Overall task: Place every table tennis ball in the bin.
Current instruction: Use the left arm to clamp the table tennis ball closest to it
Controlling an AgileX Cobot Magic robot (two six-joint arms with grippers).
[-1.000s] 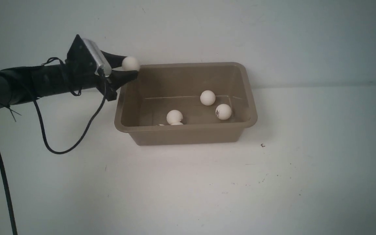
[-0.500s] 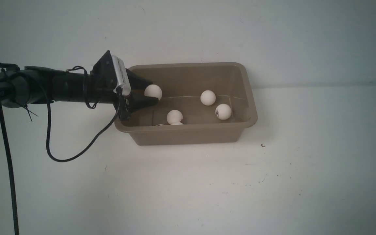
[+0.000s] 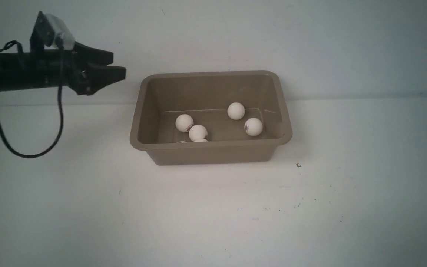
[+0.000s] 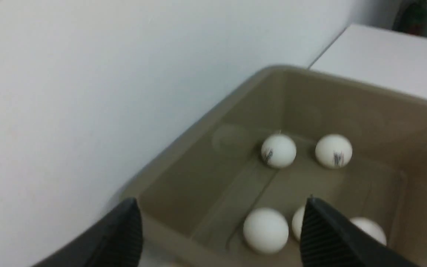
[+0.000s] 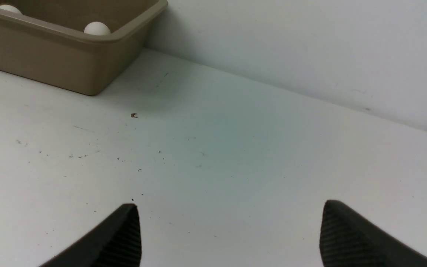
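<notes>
In the front view, the rectangular taupe plastic bin (image 3: 211,116) with rounded corners and a flared rim is seen on the white table (image 3: 213,215), close against the pale wall (image 3: 310,37). Small white table tennis balls are seen on its glossy floor: one (image 3: 184,122) touching or just beside a second (image 3: 198,132), a third (image 3: 235,111) at the far side, a fourth (image 3: 254,127) with a dark logo near it, and slivers of others at the near wall. The black left gripper (image 3: 119,66) is held above the table, left of the bin and apart from it, nothing between its parted jaws.

In the left wrist view, the left gripper (image 4: 222,222) is shown spread wide and empty, with five balls lying in the bin (image 4: 206,122) beyond it.

In the right wrist view, the right gripper (image 5: 230,218) is shown wide apart over bare table, holding nothing, with the bin (image 5: 69,55) well away.
</notes>
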